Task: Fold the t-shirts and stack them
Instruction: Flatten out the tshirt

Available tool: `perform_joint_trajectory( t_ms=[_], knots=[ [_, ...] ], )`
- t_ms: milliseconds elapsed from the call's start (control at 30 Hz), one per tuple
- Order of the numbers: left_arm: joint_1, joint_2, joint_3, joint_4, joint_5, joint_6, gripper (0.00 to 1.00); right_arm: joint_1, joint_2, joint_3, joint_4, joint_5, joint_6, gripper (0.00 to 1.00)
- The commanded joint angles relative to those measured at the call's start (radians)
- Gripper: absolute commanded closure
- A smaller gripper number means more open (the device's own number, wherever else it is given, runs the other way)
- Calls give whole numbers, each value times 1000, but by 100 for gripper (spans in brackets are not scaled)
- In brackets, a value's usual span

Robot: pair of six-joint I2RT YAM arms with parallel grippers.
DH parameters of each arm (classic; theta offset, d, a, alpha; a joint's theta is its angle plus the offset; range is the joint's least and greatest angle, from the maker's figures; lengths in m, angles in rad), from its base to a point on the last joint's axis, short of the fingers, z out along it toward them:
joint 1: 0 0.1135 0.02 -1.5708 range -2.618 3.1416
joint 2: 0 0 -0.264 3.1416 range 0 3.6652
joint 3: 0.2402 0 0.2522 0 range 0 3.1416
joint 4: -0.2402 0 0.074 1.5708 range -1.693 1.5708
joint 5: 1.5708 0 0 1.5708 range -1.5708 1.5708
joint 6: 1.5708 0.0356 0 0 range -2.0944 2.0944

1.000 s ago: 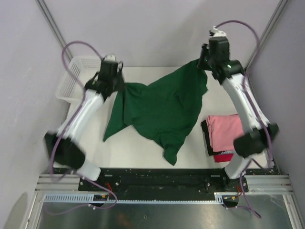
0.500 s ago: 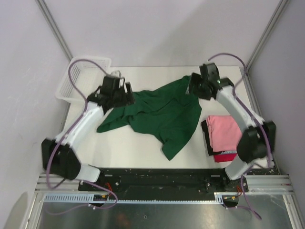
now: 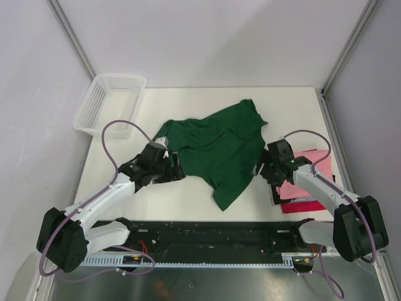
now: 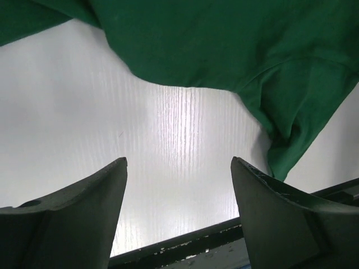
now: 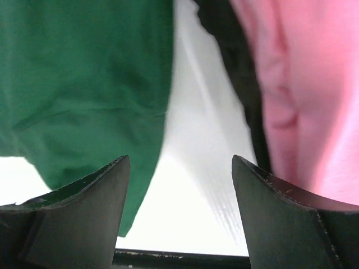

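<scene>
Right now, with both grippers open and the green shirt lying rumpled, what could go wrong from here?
1. The green t-shirt lies bunched with layers overlapping, so the left gripper may pinch two layers and fold it crooked.
2. The right gripper hangs open between the green edge and the folded pink t-shirt; a careless reach could snag or shove it.
</scene>
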Motion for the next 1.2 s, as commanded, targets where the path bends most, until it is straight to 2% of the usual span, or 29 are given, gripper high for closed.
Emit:
perform_joint_trajectory(
  t_ms=[0,300,533,633,800,1167],
  knots=[
    [2,-65,-41,53,-55,-60,21,-65,-31,-62,92,8,19,22],
    [49,-110,-83,53,-64,-65,21,-236,-138,-132,10,50,-52,22],
    [101,-123,-100,52,-49,-47,21,-279,-184,-133,-24,63,-74,22],
    [112,-119,-98,52,-46,-41,21,-204,-172,-116,20,43,-51,23],
    [120,-118,-96,52,-43,-41,21,30,-32,-33,45,149,24,24],
    [138,-127,-97,48,-35,-41,21,92,230,10,245,102,85,35]
  ],
)
